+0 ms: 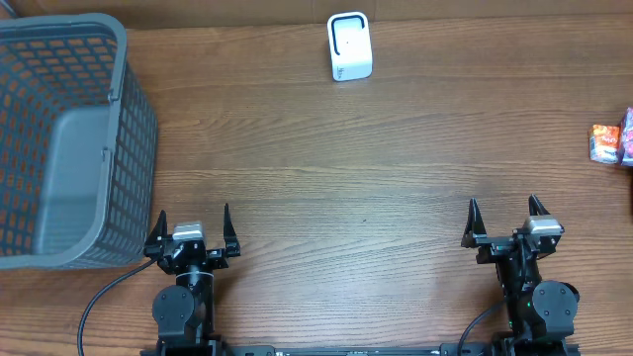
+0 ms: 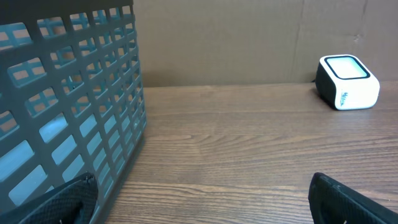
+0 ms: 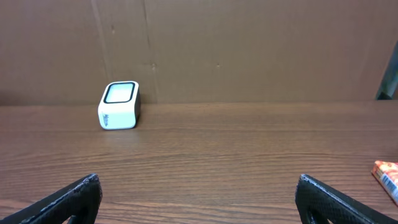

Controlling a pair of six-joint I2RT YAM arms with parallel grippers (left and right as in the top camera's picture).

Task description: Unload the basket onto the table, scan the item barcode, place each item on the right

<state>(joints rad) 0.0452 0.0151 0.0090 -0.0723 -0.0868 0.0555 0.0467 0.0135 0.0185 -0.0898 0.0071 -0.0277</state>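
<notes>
Jaws on both arms stand spread wide with nothing between them, the left gripper (image 1: 194,218) at the near edge of the table (image 1: 346,178) just beside the grey mesh basket (image 1: 134,158), the right gripper (image 1: 502,208) at the near edge on the other side. The item, a small red and orange packet (image 1: 605,140), lies at the table's far right edge, only partly in view and well apart from both grippers. The white barcode scanner (image 1: 349,45) stands at the far middle, well apart from the packet.
</notes>
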